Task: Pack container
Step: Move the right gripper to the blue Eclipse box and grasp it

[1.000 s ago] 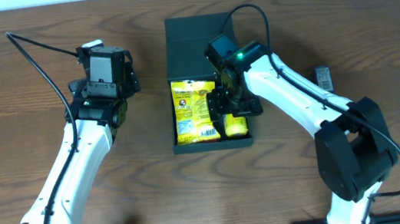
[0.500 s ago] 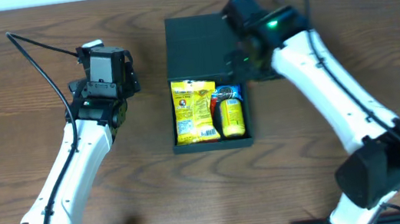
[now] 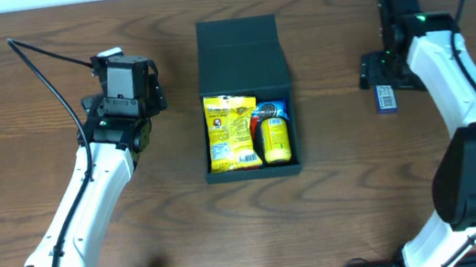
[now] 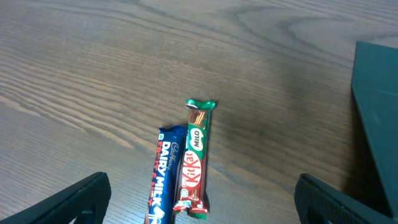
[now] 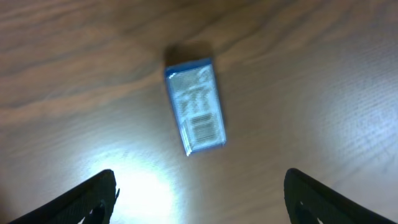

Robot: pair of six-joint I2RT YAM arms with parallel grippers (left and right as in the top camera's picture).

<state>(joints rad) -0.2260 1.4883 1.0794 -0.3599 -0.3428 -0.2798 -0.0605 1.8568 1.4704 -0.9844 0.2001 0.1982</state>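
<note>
While L fingers (image 4: 81, 200) & R fingers (image 5: 87, 204) stand spread, matte rect. cardboard container (image 3: 241, 50) holds glossy packets (image 3: 232, 134).

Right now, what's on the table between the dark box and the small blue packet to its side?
Nothing: overhead, only bare table separates the container from the blue packet.

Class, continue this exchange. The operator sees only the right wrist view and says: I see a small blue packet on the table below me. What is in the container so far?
Observer: A yellow packet and a smaller yellow pack, side by side in the container.
Operator: Is its lid open?
Observer: Yes, the lid is folded back.
Operator: What is under the left gripper?
Observer: A Dairy Milk bar and a KitKat Milo bar, side by side.
</note>
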